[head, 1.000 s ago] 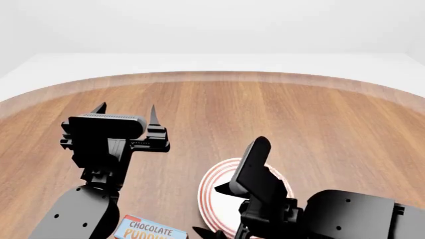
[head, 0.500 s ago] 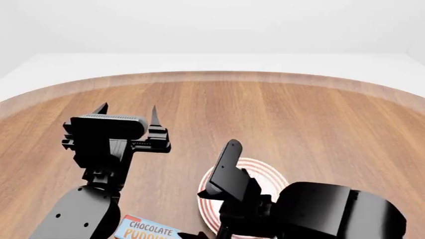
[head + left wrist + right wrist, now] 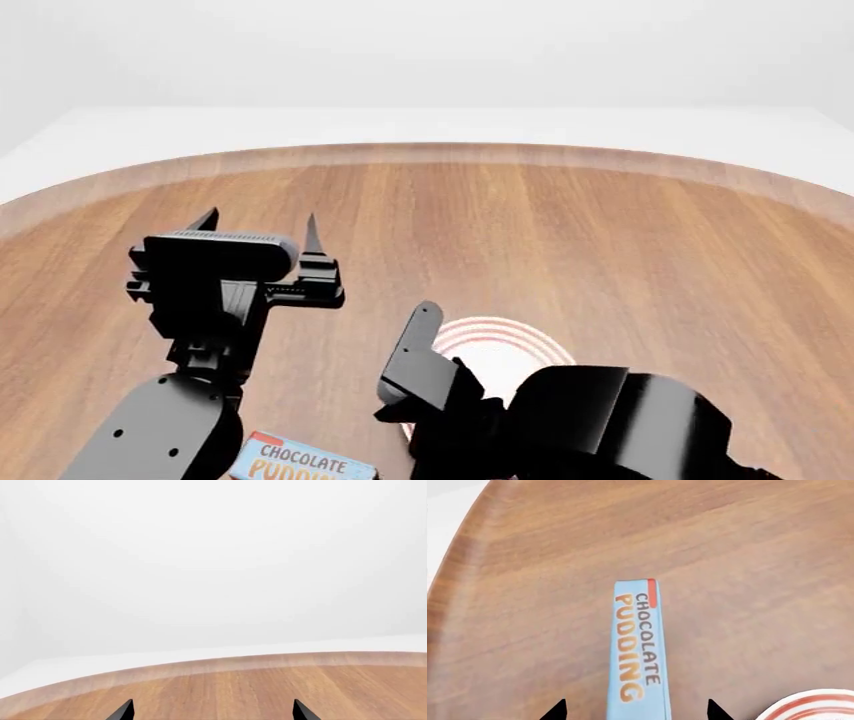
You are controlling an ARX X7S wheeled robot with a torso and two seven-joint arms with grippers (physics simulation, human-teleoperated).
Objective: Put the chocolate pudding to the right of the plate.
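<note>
Wooden table (image 3: 574,220), chocolate pudding (image 3: 638,650), plate (image 3: 514,342)

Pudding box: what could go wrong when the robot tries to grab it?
1. The pudding lies between the right gripper's open fingertips, but it is narrow; an off-centre squeeze might twist or push it instead of holding it.
2. The plate sits close beside it. Carrying the box across could bump the plate's rim.
3. In the head view the right arm hides much of the plate, so judging the drop spot may be hard.
</note>
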